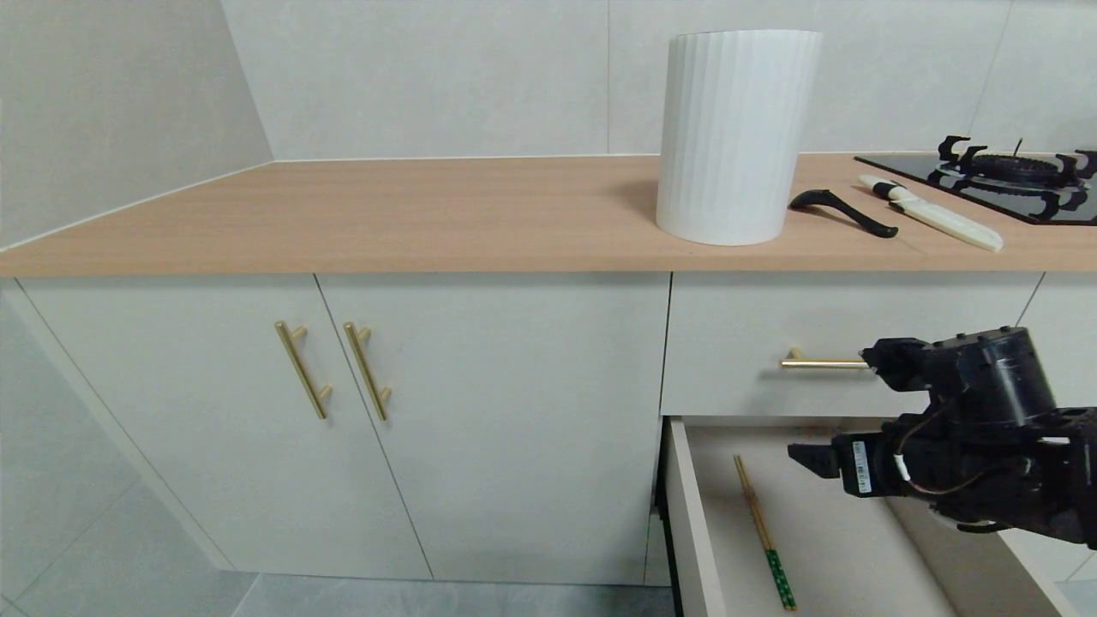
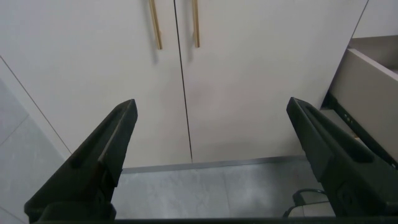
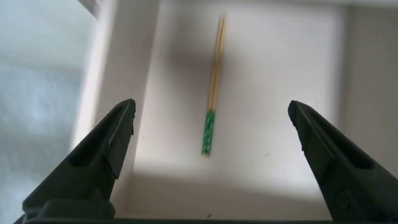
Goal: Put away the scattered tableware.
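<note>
A pair of wooden chopsticks (image 1: 763, 531) with green ends lies in the open lower drawer (image 1: 686, 514), close to its left wall. My right gripper (image 1: 840, 404) hangs open above the drawer with nothing between its fingers; in the right wrist view the chopsticks (image 3: 212, 93) lie on the drawer floor (image 3: 280, 93) below the right gripper (image 3: 210, 115). On the wooden counter (image 1: 428, 214) lie a black utensil (image 1: 844, 210) and a white knife (image 1: 930, 212). My left gripper (image 2: 211, 109) is open and empty, low in front of the cabinet doors (image 2: 249, 81).
A tall white ribbed canister (image 1: 733, 137) stands on the counter left of the utensil. A black gas stove (image 1: 1003, 176) sits at the far right. A shut drawer with a gold handle (image 1: 823, 363) is above the open one. Two cabinet doors (image 1: 343, 428) are shut.
</note>
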You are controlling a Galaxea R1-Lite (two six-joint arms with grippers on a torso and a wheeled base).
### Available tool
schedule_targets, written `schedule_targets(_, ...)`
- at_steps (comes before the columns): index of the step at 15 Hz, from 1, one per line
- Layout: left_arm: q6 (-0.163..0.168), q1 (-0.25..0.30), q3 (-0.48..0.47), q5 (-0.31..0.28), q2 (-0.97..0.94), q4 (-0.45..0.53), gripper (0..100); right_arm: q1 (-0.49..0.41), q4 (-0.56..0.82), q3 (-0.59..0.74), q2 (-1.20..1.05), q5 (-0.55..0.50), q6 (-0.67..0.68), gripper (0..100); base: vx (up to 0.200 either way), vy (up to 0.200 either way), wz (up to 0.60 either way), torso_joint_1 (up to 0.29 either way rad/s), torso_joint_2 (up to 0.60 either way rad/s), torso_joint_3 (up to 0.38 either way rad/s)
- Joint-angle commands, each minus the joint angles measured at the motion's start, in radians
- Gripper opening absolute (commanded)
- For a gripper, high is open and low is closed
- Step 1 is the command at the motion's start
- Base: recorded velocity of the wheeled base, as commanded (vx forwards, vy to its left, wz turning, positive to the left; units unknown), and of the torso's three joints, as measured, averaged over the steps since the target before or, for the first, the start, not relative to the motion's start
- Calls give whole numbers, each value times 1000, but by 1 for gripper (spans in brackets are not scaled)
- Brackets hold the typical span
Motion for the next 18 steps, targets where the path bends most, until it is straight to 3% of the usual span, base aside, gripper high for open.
schedule_targets(1,0,0,0,0,0,0,100,-8,-3,3,-107,-8,-6,100,0,0,0,0,0,0)
schedule_targets(4,0,0,0,0,0,0,100,-8,-3,-1,-141,-70,-34,100,0,0,0,0,0,0)
schedule_targets(10,0,0,0,0,0,0,100,-44,-6,-7,-175,-71,-53,100,0,0,0,28,-140,-133)
schedule_targets(18,0,0,0,0,0,0,100,-45,-8,-9,-184,-71,-55,100,0,0,0,171,-486,-291)
